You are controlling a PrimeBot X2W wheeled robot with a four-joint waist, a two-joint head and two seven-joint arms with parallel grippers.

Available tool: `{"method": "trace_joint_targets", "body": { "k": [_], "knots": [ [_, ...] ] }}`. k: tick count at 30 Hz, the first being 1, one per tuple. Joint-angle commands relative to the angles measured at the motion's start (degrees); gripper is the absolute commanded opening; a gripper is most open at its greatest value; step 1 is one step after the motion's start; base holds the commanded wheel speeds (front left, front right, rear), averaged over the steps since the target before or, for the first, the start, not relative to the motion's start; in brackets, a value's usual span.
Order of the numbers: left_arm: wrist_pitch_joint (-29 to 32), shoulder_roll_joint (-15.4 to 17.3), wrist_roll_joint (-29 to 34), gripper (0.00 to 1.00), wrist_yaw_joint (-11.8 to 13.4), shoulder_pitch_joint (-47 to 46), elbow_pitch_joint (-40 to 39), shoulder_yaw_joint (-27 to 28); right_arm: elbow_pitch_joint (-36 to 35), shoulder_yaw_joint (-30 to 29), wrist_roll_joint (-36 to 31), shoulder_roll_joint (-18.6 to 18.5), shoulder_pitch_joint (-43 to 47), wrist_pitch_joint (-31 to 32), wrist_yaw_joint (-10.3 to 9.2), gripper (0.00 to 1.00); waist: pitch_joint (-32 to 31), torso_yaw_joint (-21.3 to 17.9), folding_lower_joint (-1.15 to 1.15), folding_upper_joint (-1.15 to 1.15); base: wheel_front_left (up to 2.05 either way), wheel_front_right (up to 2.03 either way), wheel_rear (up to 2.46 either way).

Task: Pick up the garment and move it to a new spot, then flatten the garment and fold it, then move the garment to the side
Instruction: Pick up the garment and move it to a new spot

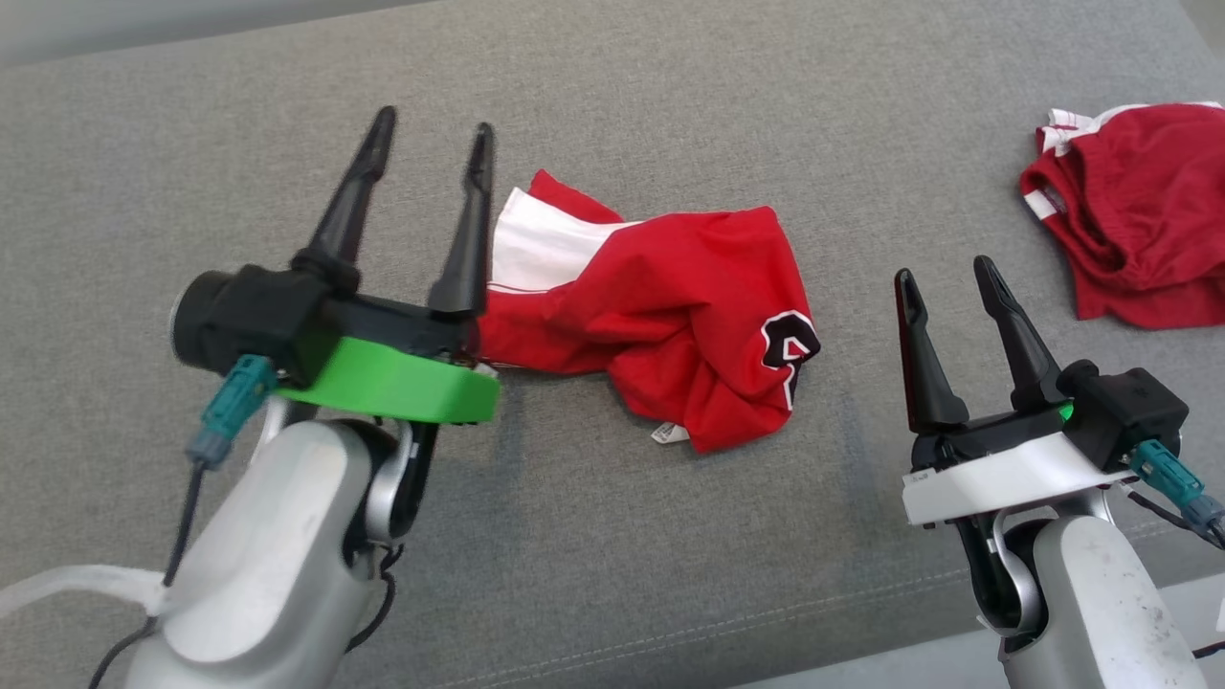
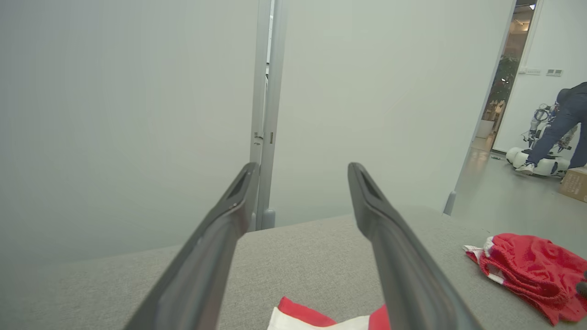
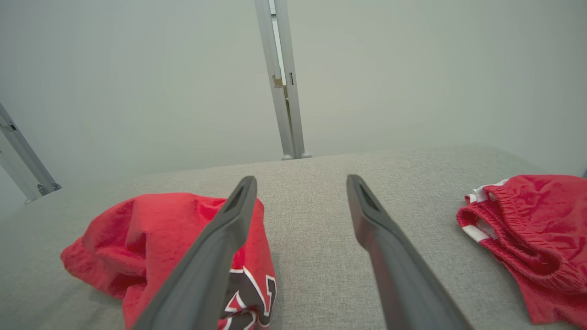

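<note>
A red garment (image 1: 670, 316) with a white panel and a black-and-white number lies crumpled on the grey cushion (image 1: 670, 115) at the middle of the head view. My left gripper (image 1: 431, 144) hovers open just left of its white end, nothing between the fingers; the garment's white and red edge (image 2: 316, 316) shows at the bottom of the left wrist view. My right gripper (image 1: 947, 273) stands open to the garment's right, apart from it. From the right wrist the garment (image 3: 151, 238) lies at lower left, partly behind one finger.
A second red piece with white trim (image 1: 1129, 206) lies bunched at the far right of the cushion, also in the wrist views (image 2: 527, 270) (image 3: 532, 229). A pale partition wall (image 2: 137, 114) rises behind. A person (image 2: 559, 123) bends beside another robot through the doorway.
</note>
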Motion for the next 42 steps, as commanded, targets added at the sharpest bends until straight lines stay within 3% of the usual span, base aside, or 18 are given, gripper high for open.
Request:
{"method": "trace_joint_targets", "body": {
  "k": [1,9,15,24,42],
  "knots": [
    [-0.74,1.44,-0.3,1.0,1.07,1.86,-0.85,2.27,0.16,0.12,-0.61,-0.28,-0.52,0.36,-0.06,1.0,-2.43,2.72,0.0,0.0,0.0,0.0,0.0],
    [-1.6,5.1,0.38,1.0,3.56,10.45,-5.12,14.36,0.77,0.85,-1.02,-0.78,0.88,0.95,-0.06,1.0,-4.75,4.0,0.0,0.0,0.0,0.0,0.0],
    [-1.53,4.68,3.07,1.0,1.46,19.41,-7.52,20.66,0.84,1.3,-1.46,-1.34,2.62,1.61,-0.06,1.0,-6.47,4.49,0.0,0.0,0.0,0.0,0.0],
    [-1.54,3.84,7.27,1.0,-0.3,28.52,-6.73,22.61,0.6,1.36,-2.09,-1.75,6.45,2.76,-0.07,1.0,-9.52,5.26,0.0,0.0,0.0,0.0,0.0],
    [-1.34,3.46,9.11,1.0,-1.05,33.64,-3.49,20.92,-2.63,-0.88,-3.79,-0.62,11.89,5.26,-0.06,1.0,-12.49,4.64,0.0,0.0,0.0,0.0,0.0]
  ]
}}
